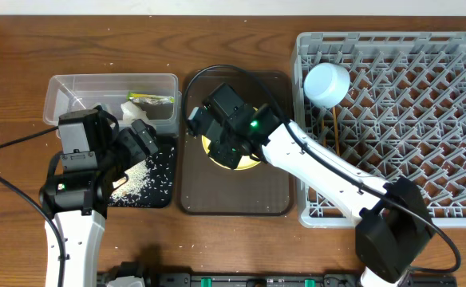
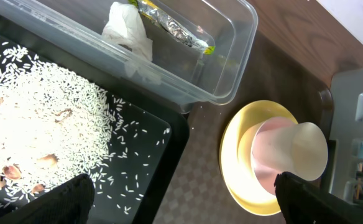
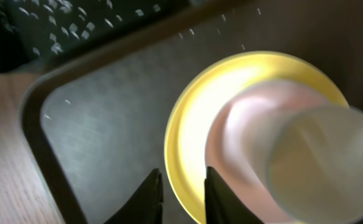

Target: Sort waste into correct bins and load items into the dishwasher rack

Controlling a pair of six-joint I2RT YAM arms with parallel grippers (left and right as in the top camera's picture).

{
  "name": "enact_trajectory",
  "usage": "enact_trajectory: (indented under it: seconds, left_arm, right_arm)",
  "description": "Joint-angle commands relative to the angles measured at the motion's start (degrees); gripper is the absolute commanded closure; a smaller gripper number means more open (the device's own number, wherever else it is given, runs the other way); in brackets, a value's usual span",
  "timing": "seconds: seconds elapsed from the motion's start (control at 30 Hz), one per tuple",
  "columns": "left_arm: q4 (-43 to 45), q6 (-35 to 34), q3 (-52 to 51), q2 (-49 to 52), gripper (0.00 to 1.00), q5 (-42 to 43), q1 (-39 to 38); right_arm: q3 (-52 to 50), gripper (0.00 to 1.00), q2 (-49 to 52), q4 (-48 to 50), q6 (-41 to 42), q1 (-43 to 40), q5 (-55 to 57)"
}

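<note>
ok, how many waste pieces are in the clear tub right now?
2. The crumpled white tissue sits mid-tub; the green-and-yellow snack wrapper lies beside it, toward the brown serving tray. The left arm hides part of the clear tub overhead, so more is possible.

Before us, glossy smooth yellow plate, clear plastic tub, matt textured brown tray, grained wooden tabletop, grey plastic rack.

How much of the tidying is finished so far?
Done: tissue and wrapper lie in the clear tub, rice in the black tray, blue bowl in the rack. In hand: the right gripper is above the rim of the yellow plate. Left: racking that plate and the white cup on it.
</note>
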Motion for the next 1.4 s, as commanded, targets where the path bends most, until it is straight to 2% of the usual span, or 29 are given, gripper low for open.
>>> enact_trajectory:
  seconds: [0.0,0.13,1.37]
  left_arm:
    - [0.0,0.7,1.2,0.1,0.04,-0.1,0.2]
    - [0.0,0.7,1.2,0.1,0.04,-0.1,0.2]
    - [0.0,0.7,1.2,0.1,0.04,-0.1,0.2]
  right_arm:
    - [-0.1,0.83,0.0,-0.2,0.4,0.0,3.7]
    - [-0.1,0.87,0.0,0.9,0.4,-0.4,5.4]
    - [-0.4,0.85,5.9,5.4,0.4,-4.7,5.6]
